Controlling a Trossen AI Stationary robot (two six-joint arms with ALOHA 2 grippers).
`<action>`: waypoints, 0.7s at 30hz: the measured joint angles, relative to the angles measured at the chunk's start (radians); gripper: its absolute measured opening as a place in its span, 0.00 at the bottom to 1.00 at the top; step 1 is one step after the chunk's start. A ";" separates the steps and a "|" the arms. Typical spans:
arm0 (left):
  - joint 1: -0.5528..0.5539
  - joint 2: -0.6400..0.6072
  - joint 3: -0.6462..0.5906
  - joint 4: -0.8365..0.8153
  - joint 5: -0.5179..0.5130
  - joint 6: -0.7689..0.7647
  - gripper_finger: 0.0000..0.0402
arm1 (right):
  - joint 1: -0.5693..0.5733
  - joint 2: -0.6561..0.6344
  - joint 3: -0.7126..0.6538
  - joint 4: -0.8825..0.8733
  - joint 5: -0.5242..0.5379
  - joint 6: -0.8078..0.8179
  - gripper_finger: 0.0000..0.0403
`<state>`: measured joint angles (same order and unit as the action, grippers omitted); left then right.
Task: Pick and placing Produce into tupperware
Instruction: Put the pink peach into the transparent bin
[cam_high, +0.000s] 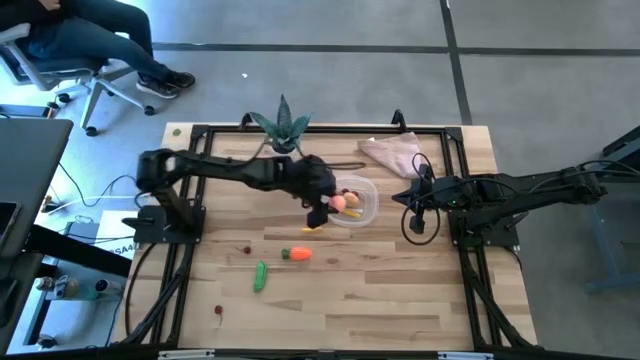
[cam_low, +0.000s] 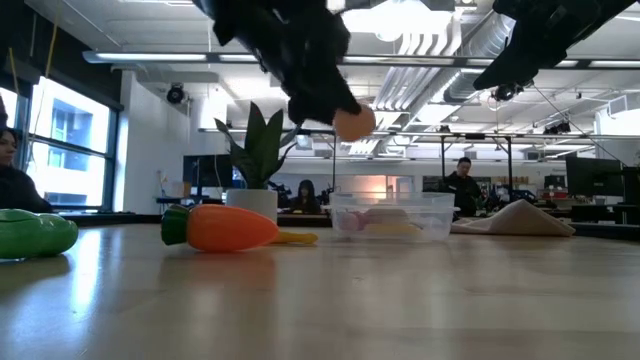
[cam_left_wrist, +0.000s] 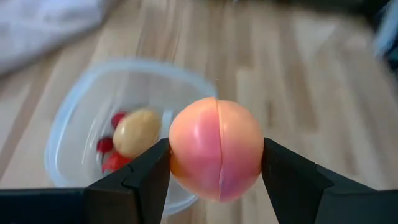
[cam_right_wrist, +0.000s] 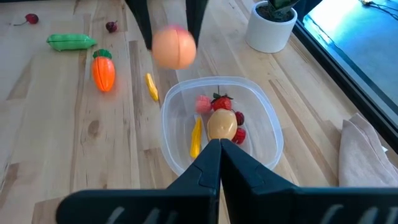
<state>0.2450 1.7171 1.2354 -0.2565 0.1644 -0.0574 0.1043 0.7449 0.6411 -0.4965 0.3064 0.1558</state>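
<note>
1. The wooden table (cam_high: 400, 300) is pale planks framed by black rails. At the far left of the high view a seated person (cam_high: 90, 35) shows on grey floor. The low view looks into an open office with ceiling ducts and people at desks behind.
2. Toward the left of the tabletop lie a small dark red berry (cam_high: 218, 310), then the green cucumber (cam_high: 260, 277) and the orange carrot (cam_high: 297, 254), near each other and apart from the container. A yellow piece (cam_right_wrist: 151, 86) lies on the wood between the carrot and the tub.
3. At the back edge stands the spiky plant (cam_high: 282, 125) in a white pot.
4. The left gripper (cam_left_wrist: 214, 168) reaches in from the left and is clamped on the peach (cam_left_wrist: 216, 148), one finger pressing each side. The peach is a smooth pink-orange ball with a seam down its middle. It hangs in the air above the near-left rim of the tupperware (cam_high: 368, 213).
5. The tupperware is a clear, rounded tub standing upright on the wood. Inside lie a beige potato (cam_right_wrist: 221, 124), red berries (cam_right_wrist: 238, 134), a strawberry and a yellow strip.
6. Behind and right of the tub lies a pinkish cloth (cam_high: 395, 152).
7. The right gripper (cam_right_wrist: 219, 149) waits just right of the tub, its fingers pressed together on nothing.
</note>
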 joint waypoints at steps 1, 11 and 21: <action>-0.002 0.029 0.025 -0.036 -0.015 0.010 0.53 | 0.000 0.000 0.000 0.000 0.000 0.000 0.00; -0.003 0.214 0.148 -0.103 -0.058 0.045 0.53 | 0.000 0.000 0.000 0.000 0.000 0.000 0.00; -0.010 0.262 0.159 -0.120 -0.084 0.053 0.53 | 0.000 0.000 0.000 -0.001 0.000 0.000 0.00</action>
<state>0.2352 1.9793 1.3941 -0.3763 0.0807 -0.0044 0.1043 0.7452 0.6411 -0.4973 0.3065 0.1558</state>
